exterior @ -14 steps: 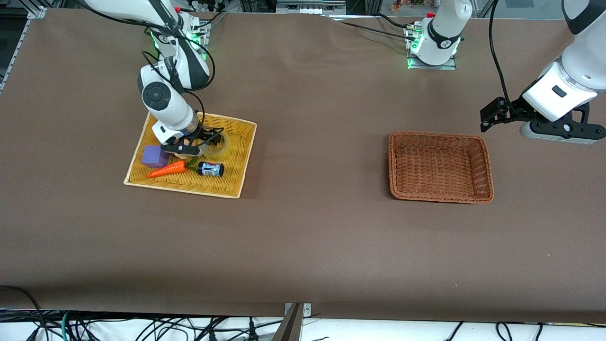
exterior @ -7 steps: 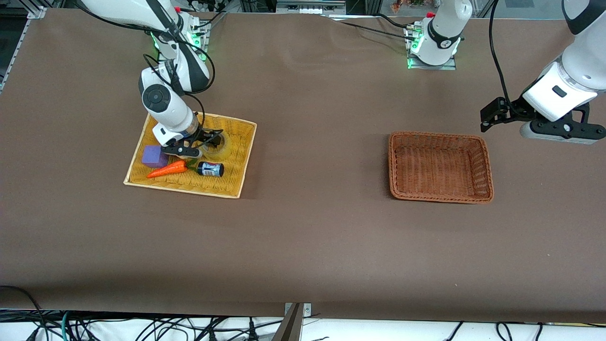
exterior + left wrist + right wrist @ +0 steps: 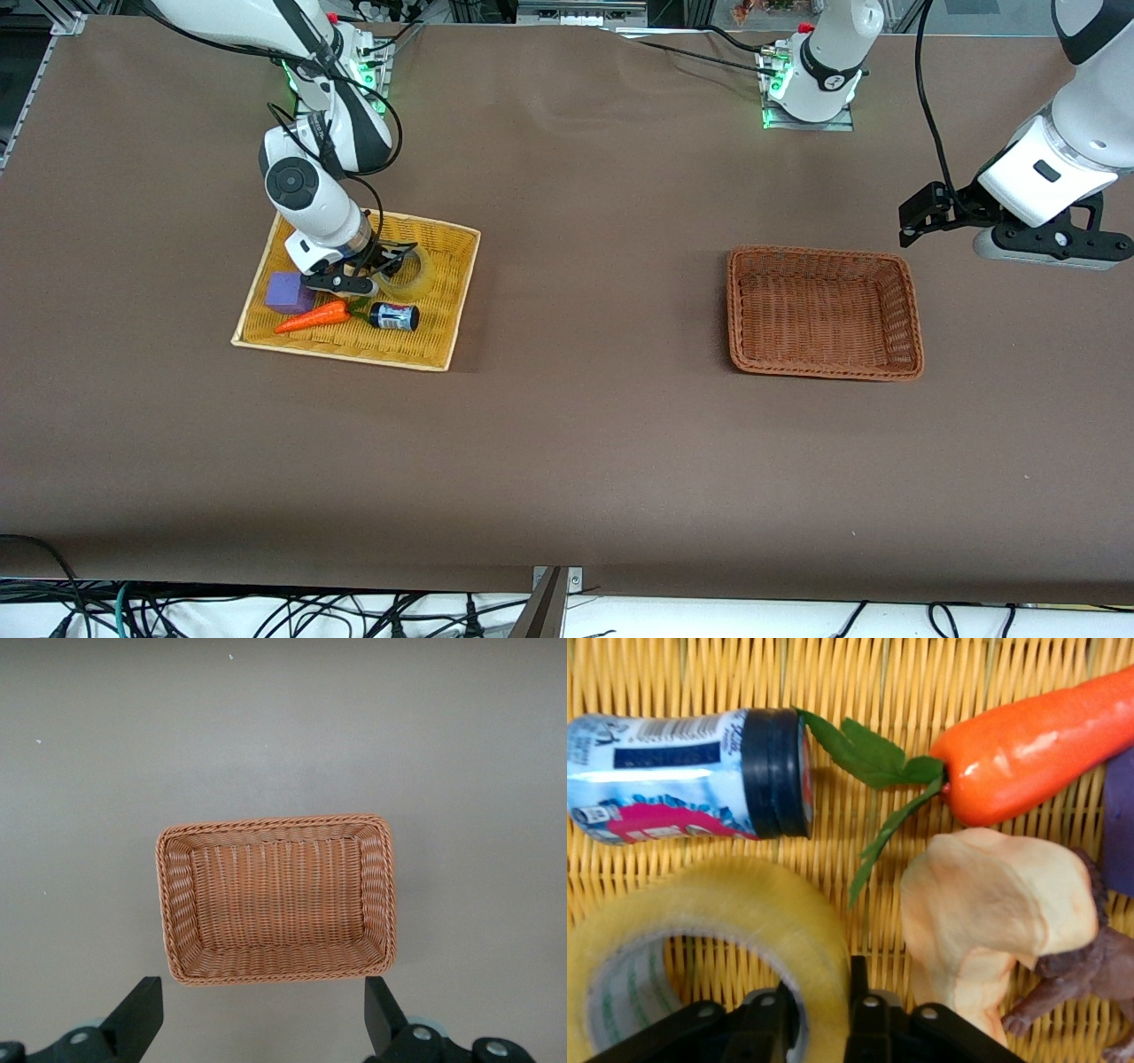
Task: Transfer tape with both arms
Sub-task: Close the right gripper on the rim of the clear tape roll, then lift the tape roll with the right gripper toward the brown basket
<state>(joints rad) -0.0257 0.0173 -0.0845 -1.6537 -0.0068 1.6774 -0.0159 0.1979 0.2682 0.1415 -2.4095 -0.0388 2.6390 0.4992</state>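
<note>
While clamped on the tape [image 3: 700,943] wall in the tray [image 3: 447,292], right gripper [image 3: 824,1010] jaws risk slipping. Could also snag the carrot [image 3: 1045,749]. Left gripper [image 3: 261,1019] waiting over the worktop [image 3: 567,443], jaws apart.

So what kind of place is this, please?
Probably a robotics lab bench. Three white arms are bolted along a brown-covered table, cables hang under its near edge, and the tray holds practice props such as tape and a toy carrot.
</note>
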